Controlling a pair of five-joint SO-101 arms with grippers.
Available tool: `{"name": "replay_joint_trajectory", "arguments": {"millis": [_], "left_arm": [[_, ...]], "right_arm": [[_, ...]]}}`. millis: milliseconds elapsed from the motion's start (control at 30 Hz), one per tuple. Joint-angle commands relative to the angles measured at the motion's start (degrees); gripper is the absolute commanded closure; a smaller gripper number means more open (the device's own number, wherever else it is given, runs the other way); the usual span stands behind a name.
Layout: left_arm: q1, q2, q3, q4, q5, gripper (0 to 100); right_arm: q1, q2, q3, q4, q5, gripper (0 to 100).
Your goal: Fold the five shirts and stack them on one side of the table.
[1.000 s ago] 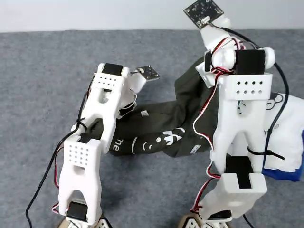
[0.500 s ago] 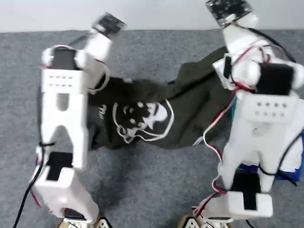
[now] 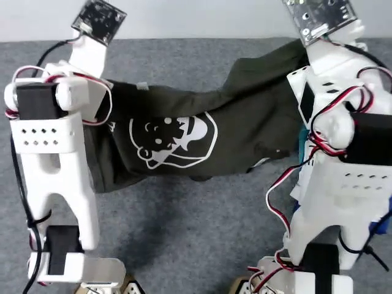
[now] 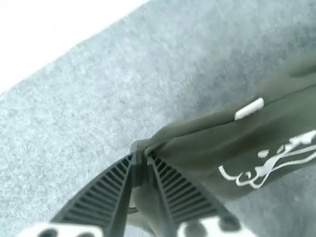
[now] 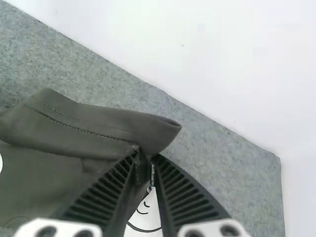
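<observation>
A dark olive shirt (image 3: 202, 131) with a white cartoon print hangs stretched between the two arms above the grey table. My left gripper (image 4: 142, 157) is shut on one corner of the olive shirt (image 4: 237, 143), at the left in the high view. My right gripper (image 5: 144, 158) is shut on a hemmed edge of the olive shirt (image 5: 74, 128), at the upper right in the high view. Its lower edge sags toward the table. White and blue folded shirts (image 3: 384, 223) lie under the right arm.
The grey felt table (image 3: 184, 245) spreads in front of the shirt. A white wall (image 3: 196, 15) borders the table's far edge. The arms' white bodies (image 3: 58, 184) stand over the left and right of the table.
Both arms have lifted and pulled apart, the left one far to the left. The olive shirt went from a crumpled heap to a spread sheet with its print showing.
</observation>
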Motion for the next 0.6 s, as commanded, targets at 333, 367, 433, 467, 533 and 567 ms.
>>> {"name": "replay_joint_trajectory", "arguments": {"millis": [333,367,433,467,533,567], "left_arm": [[0.09,-13.98,32.40,1.05,-10.90,99],[0.00,-14.68,32.40,1.05,-10.90,99],[0.09,-16.79,31.52,1.05,-10.90,100],[0.09,-18.02,30.64,1.05,-10.90,100],[0.09,-19.96,28.70,1.05,-10.90,100],[0.00,-20.48,28.35,1.05,-10.90,100]], "right_arm": [[-3.12,0.40,-0.18,2.86,-0.53,98.8],[-3.12,0.75,-0.18,2.86,-0.53,98.8],[-3.12,1.19,-0.18,2.86,-0.53,98.8],[-3.21,1.19,-0.18,2.86,-0.53,98.8],[-3.21,1.27,-0.18,2.86,-0.53,98.8],[-3.21,1.27,-0.18,2.86,-0.53,98.8]]}}
